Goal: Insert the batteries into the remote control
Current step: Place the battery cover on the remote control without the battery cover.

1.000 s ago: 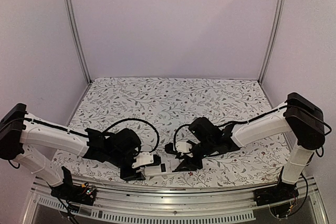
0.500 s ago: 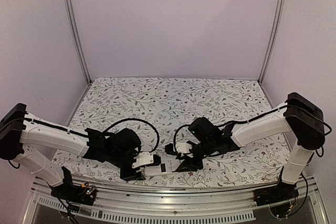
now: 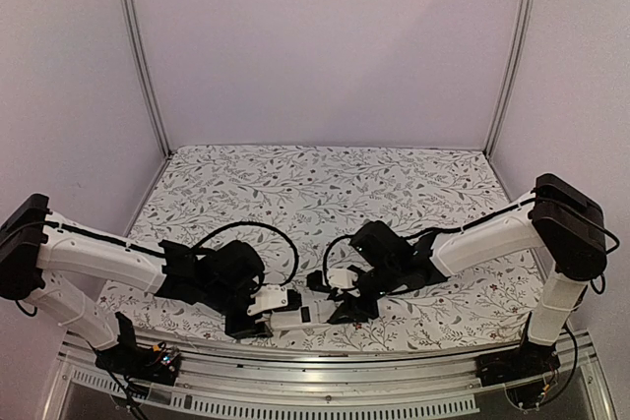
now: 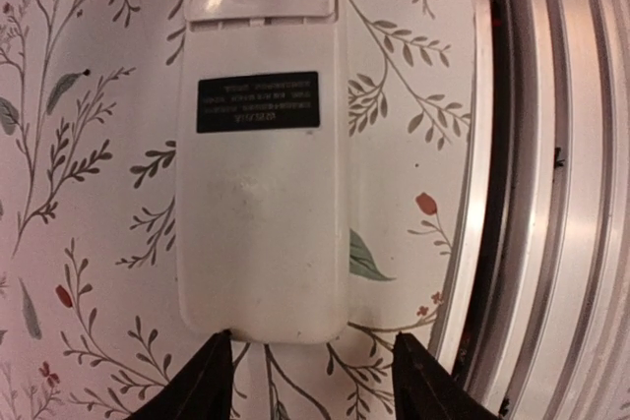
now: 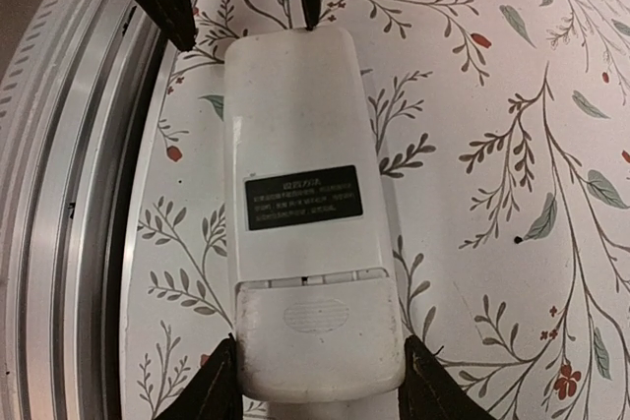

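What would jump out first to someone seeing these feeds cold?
The remote control lies white back up on the floral cloth by the near edge, battery cover in place, black label mid-body. The left gripper sits open at its plain end and the right gripper flanks its cover end, so the arms meet nose to nose. No batteries show in any view.

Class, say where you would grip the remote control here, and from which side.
Grip the remote control across its long edges at the plain end, coming in from the left. It lies flat, back up, and this leaves the battery cover free.
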Robot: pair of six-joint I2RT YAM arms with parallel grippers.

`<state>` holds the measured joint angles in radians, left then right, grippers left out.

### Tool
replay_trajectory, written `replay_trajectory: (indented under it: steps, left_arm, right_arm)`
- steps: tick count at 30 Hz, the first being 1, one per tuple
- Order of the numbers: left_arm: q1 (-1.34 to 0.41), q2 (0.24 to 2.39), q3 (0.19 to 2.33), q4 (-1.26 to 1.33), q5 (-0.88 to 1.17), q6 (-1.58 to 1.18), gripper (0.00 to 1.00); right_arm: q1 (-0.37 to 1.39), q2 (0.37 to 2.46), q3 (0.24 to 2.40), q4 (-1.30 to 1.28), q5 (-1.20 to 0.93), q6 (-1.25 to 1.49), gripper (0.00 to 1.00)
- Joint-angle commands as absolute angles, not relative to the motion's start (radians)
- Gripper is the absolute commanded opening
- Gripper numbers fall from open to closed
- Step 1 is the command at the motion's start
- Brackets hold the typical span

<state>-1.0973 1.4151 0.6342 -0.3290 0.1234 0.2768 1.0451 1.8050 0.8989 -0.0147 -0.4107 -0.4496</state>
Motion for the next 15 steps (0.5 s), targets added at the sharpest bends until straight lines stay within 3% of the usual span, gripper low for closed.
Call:
replay_trajectory:
  steps: [1,15]
  left_arm:
    - [-1.088,1.396,0.647,-0.346,0.133,0.282,0.55]
    - [-1.089,1.397,0.648,-0.345,0.132,0.282,0.54]
  right_arm:
    - [1.052,1.841,0.923,-0.007,-0.407,-0.446,0.16]
    - [1.052,1.851,0.934,-0.008,-0.433,-0.445,0.29]
